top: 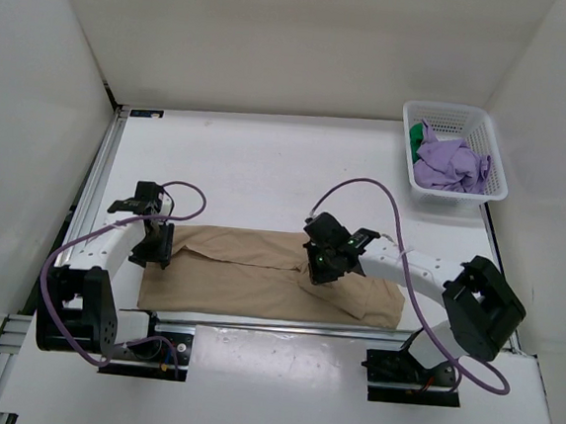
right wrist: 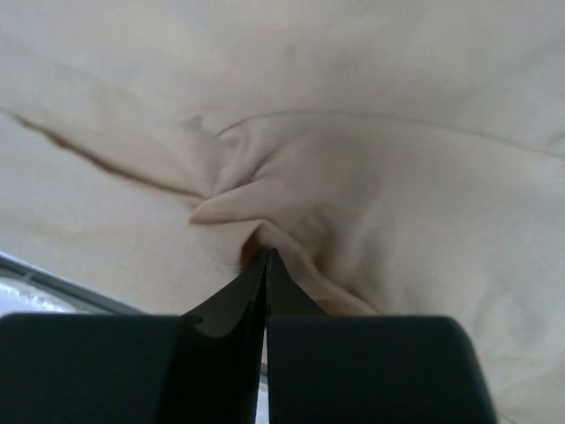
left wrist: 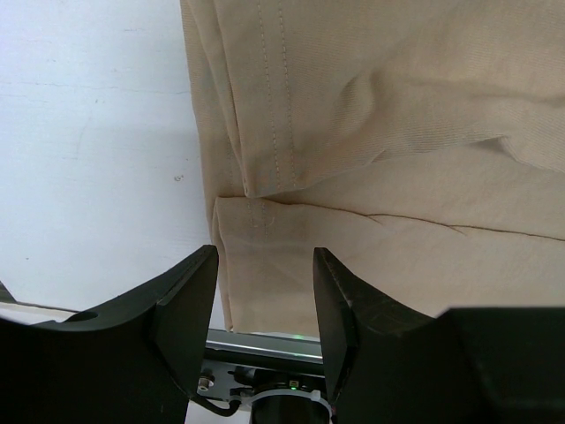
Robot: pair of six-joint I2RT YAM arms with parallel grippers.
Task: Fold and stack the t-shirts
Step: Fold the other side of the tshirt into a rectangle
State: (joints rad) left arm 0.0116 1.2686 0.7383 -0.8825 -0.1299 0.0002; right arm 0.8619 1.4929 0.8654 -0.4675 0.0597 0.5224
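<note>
A tan t-shirt (top: 258, 274) lies spread in a long band across the near part of the white table (top: 268, 161), its near hem running just along the table's front rail, seen from the overhead camera. That view alone shows the open room: bare tabletop stretches behind the shirt to the far wall, and a white slatted basket (top: 494, 181) sits well apart in the far right corner, holding a crumpled purple garment (top: 451, 165) with a green garment (top: 416, 134) behind it. The left gripper (left wrist: 265, 265) hangs at the shirt's left end; only its wrist camera shows its fingers (left wrist: 190, 291) about half open with nothing between them, poised over the cloth's left edge where a double row of stitching (left wrist: 274, 88) runs along a folded-over flap and bare table begins just beside it. The right gripper (right wrist: 267, 265) sits on the shirt right of its middle; its wrist camera shows what the overhead cannot, the two dark fingers pressed together to a point, nipping a small ridge of cloth that puckers into soft radiating creases. The fabric reads as a fine, matte knit, smooth on the flat and faintly ribbed up close.
</note>
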